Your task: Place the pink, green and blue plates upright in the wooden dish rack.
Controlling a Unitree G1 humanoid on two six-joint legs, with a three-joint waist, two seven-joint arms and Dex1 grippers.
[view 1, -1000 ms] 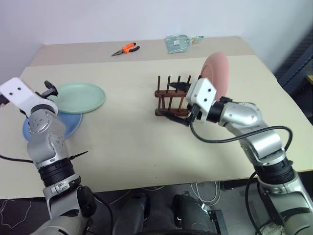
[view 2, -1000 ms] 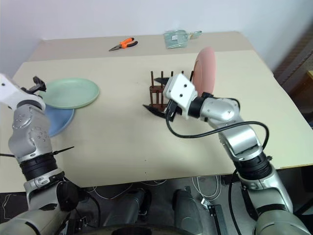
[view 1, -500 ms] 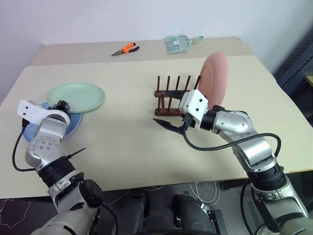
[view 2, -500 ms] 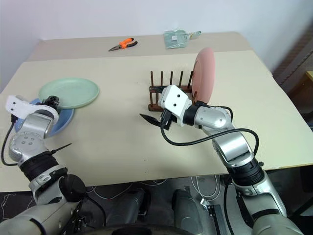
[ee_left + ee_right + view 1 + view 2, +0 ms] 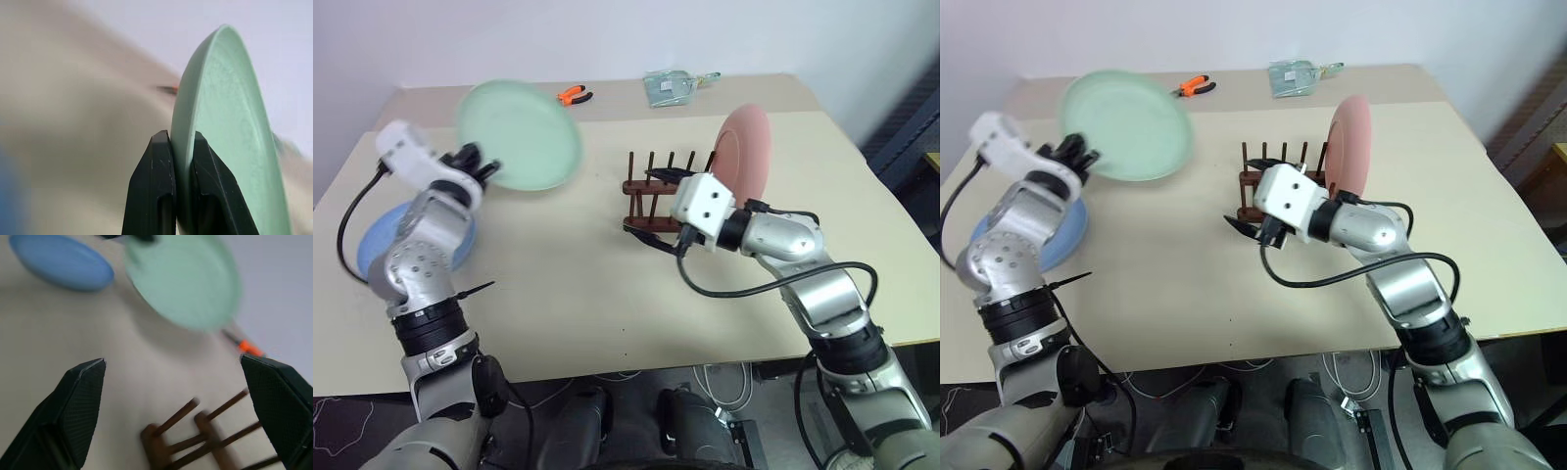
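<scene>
Green plate (image 5: 521, 135) raised off table (image 5: 568, 284), rim pinched between fingers of left gripper (image 5: 478, 166); plate extends from gripper toward wooden dish rack (image 5: 658, 189), face tilted, near upright. Blue plate (image 5: 382, 245) flat on table below left arm. Pink plate (image 5: 744, 162) stands on edge in rack's right end. Right gripper (image 5: 176, 396) spread wide, empty, just beside rack's near side, fingers level.

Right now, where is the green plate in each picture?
Left eye view: green plate lifted, upper left, left of the wooden dish rack.
Right eye view: upper left.
Left wrist view: edge-on, pinched between the left fingers.
Right wrist view: top middle.
Shared landmark: orange pliers behind the plate.
</scene>
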